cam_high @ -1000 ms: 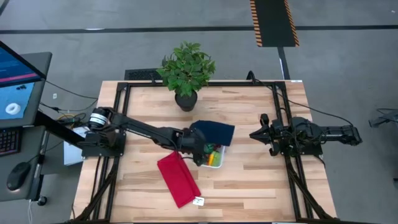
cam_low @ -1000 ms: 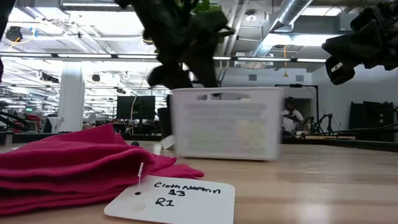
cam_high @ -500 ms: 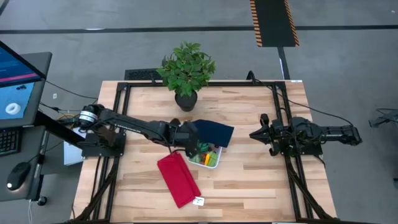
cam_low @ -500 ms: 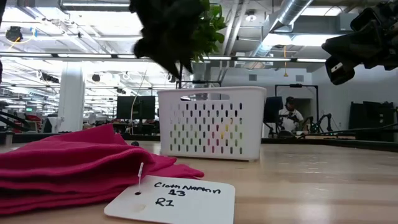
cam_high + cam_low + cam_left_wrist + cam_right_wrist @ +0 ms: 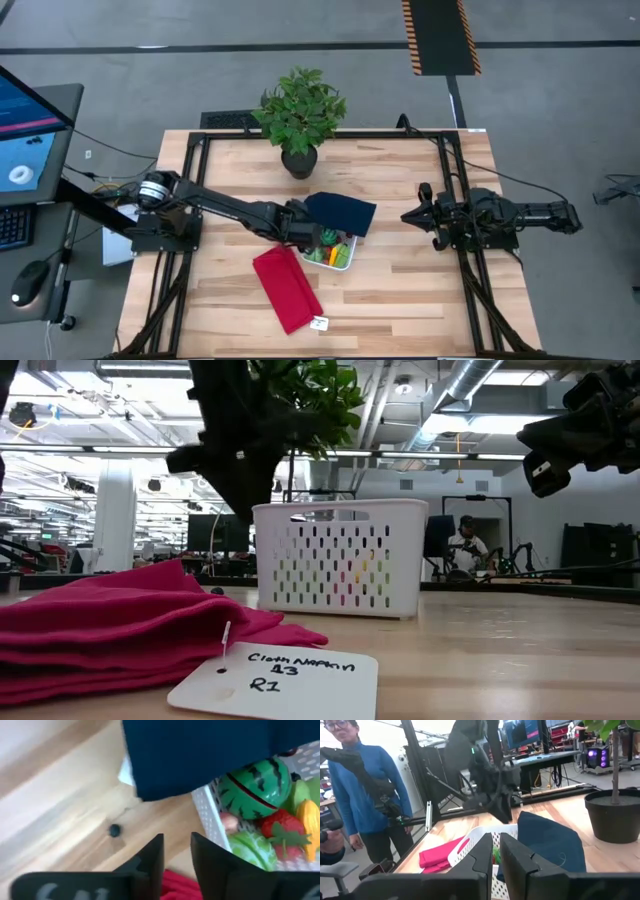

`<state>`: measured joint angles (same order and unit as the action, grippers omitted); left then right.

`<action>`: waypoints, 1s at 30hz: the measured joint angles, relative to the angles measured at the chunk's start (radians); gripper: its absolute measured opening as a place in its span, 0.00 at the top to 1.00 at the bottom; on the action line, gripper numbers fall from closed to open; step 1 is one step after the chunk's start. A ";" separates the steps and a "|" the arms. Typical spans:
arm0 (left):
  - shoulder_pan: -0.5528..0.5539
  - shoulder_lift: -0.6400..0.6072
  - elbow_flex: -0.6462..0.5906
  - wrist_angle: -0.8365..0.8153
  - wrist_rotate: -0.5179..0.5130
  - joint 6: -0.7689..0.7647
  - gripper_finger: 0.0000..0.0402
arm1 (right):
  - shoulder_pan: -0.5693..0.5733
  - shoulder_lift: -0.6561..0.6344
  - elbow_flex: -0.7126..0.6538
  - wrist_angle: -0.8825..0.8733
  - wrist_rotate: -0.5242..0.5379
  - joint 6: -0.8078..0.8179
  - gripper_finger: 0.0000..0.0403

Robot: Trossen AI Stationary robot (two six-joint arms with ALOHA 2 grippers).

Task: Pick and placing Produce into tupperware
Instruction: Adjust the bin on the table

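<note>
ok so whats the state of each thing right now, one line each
tupperware: upright on the table, open, produce inside
navy cloth: lying on the tupperware's rim, partly over it
produce: lying in the tupperware
red cloth: folded, flat on the table beside the tupperware
left gripper: by the tupperware's edge, jaws narrowly apart, holding nothing
right gripper: parked at the table's right, jaws nearly shut, empty

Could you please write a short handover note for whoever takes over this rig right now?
Left gripper: empty, fingers nearly together, just beside the white container.
Right gripper: nearly shut, empty, parked at the table's right side.
Toy produce (watermelon, strawberry, green and orange pieces) is in the container.
Navy cloth lies over the container's far edge.
Left: check for strays.
</note>
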<state>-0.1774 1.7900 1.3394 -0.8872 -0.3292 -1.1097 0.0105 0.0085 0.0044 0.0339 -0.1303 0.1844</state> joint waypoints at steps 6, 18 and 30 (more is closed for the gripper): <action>0.000 0.052 -0.002 -0.020 -0.016 -0.172 0.93 | 0.000 0.003 0.000 0.001 -0.001 0.000 0.85; -0.001 0.096 -0.002 0.160 0.064 0.013 1.00 | 0.000 0.018 0.000 0.000 0.000 0.000 0.85; -0.003 0.096 -0.002 0.215 0.094 0.128 1.00 | 0.000 0.018 0.000 0.001 0.000 0.000 0.85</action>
<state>-0.1799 1.8862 1.3373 -0.6722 -0.2357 -0.9822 0.0107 0.0269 0.0046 0.0349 -0.1307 0.1844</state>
